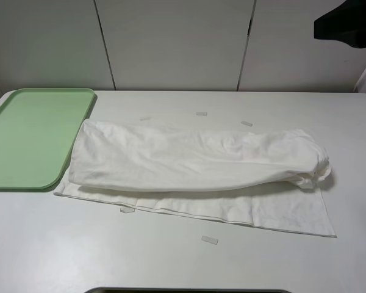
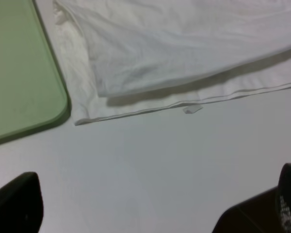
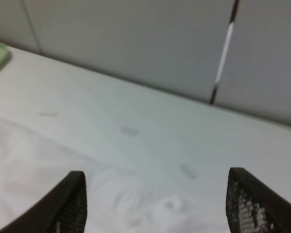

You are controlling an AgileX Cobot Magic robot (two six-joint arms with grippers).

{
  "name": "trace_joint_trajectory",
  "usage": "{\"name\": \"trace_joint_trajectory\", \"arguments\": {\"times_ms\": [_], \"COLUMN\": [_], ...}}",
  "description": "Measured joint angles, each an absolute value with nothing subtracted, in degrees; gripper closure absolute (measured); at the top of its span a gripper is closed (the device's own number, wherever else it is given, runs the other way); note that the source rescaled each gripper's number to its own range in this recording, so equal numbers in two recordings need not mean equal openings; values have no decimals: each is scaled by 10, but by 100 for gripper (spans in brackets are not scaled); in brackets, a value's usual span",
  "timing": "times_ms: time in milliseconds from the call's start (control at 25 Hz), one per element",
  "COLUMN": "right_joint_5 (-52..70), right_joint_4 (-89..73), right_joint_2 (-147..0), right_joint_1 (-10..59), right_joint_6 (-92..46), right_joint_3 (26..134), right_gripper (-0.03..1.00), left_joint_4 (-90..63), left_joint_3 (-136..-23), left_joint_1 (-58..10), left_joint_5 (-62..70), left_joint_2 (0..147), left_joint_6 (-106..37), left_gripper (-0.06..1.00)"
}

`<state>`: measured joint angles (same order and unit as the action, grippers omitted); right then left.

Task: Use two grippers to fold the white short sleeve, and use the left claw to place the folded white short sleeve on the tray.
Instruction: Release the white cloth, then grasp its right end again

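We see the left pincer (image 2: 150,204) and right pincer (image 3: 157,179) released, the white short sleeve (image 1: 195,162) folded beside the tray (image 1: 30,134).

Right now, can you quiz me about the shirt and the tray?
1. True or false: the left claw grips the shirt.
2. The tray is: A red, B green, C blue?
3. Fill in: seen from high up, the tray lies to the shirt's ____.
Key: 1 false, the left claw is open and empty; 2 B; 3 left.
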<state>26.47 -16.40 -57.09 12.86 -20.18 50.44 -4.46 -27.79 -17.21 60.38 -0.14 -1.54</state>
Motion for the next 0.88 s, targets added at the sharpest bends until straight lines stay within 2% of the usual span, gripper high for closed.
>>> {"name": "trace_joint_trajectory", "arguments": {"times_ms": [440, 880], "right_joint_5": [421, 457], "right_joint_4": [-213, -214], "right_joint_2": [-571, -604], "right_joint_1": [129, 129], "right_joint_6": [-190, -156], "right_joint_3": [504, 504], "right_gripper": [29, 29], "left_joint_4": [-45, -45], "left_joint_3": [-278, -278], "left_joint_1": [-172, -172], "left_joint_5": [604, 604], "left_joint_2": [-1, -1], "left_joint_6": [-15, -15], "left_gripper": [-2, -2]}}
